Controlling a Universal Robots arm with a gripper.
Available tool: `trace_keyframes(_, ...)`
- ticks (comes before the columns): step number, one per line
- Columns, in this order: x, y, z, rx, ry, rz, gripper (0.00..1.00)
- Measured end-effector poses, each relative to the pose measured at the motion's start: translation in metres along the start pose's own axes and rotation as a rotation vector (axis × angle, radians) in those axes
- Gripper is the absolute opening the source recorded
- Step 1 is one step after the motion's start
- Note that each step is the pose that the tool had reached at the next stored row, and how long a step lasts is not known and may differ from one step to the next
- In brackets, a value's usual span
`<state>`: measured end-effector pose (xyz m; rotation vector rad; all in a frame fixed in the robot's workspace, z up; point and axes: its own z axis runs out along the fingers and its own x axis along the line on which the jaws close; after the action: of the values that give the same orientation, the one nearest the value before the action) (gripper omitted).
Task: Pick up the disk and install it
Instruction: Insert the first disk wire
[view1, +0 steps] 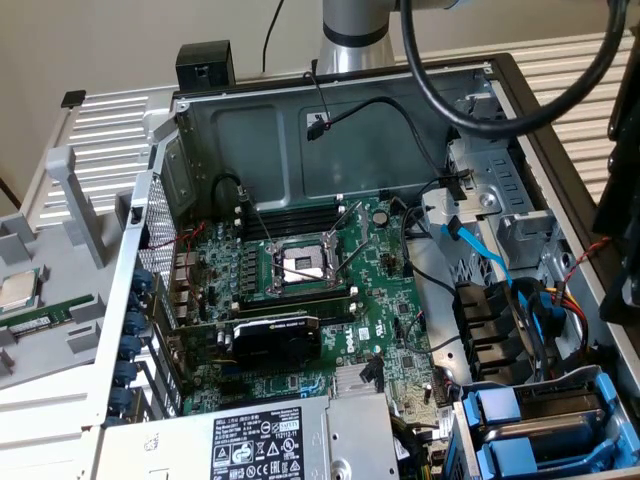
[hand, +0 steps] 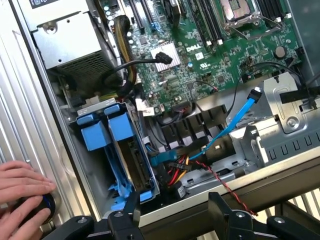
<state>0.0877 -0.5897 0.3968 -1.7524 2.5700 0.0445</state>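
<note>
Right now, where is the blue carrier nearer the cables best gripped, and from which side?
Probably by its broad tab end: that carrier stands on edge in the cage, with the other carrier close against one flank, so the tab looks like the freest part. Come straight in from the case's open side, the open gripper spanning the tab's thickness.

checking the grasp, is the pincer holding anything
No, the pincer stands open with nothing in it.
</note>
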Motion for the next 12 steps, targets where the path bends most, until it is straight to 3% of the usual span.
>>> trace_keyframes(12, -0.003, 0.0061, 0.0215, 0.0023, -0.0006, 0.042, 0.65)
